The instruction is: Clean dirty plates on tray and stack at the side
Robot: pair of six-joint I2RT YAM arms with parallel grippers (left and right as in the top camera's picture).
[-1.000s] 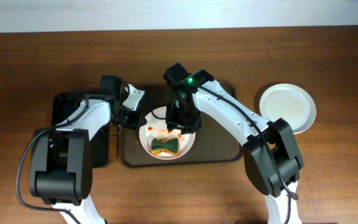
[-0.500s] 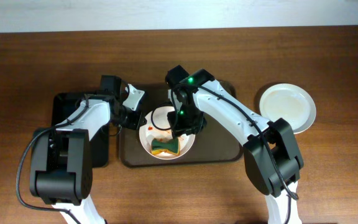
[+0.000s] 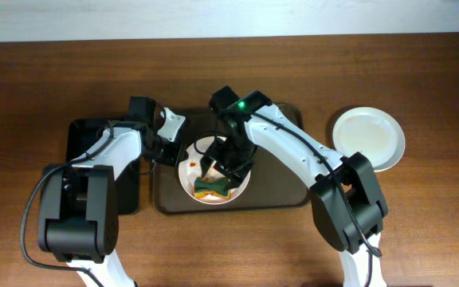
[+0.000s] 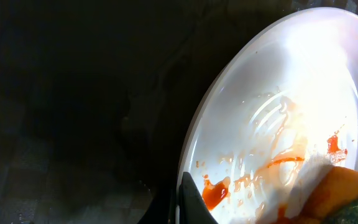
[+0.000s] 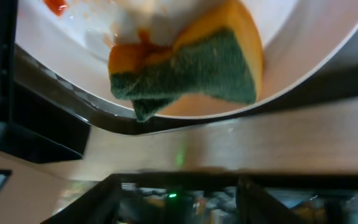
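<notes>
Inside the tray's (image 3: 277, 187) front edge, a sponge (image 3: 213, 188) is lying loose on the sauce-smeared plate (image 3: 191, 171) (orange streaks showing). Just behind it our right pincer (image 3: 223, 165) is hovering, jaws parted, gripping nothing. Our left pincer (image 3: 174, 151) is sitting fully closed at that plate's left rim. Right of the tray, a clean plate (image 3: 367, 137) is resting on the tabletop (image 3: 421, 223).
</notes>
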